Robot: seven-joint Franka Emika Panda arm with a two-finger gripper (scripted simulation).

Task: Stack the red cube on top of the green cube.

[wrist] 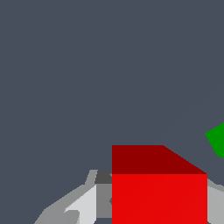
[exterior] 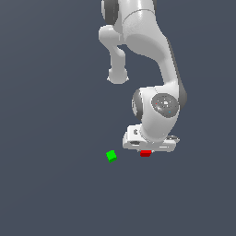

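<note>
Grasped between the pincer's grey fingers is the red cube, which fills the near part of the wrist view; a finger presses against each of its two opposite sides, so the pincer is clenched on it. Its upper face is bright red and its front face a darker red.

From the exterior view, the white robot arm reaches down from the top of the picture and bends at a rounded joint, ending in a flat white hand section. The pincer sits directly beneath that section, and only a small sliver of the red cube shows under it. The fingers themselves are too small to make out in this view.

The green cube rests on the plain dark grey-blue floor, near the red cube and toward the exterior view's left of it, with a clear gap between the two. It is turned at a slight angle. In the wrist view, only a corner of the green cube appears at the picture's edge, apart from the red cube.

Whether the red cube touches the floor or hangs just above it cannot be told.
</note>
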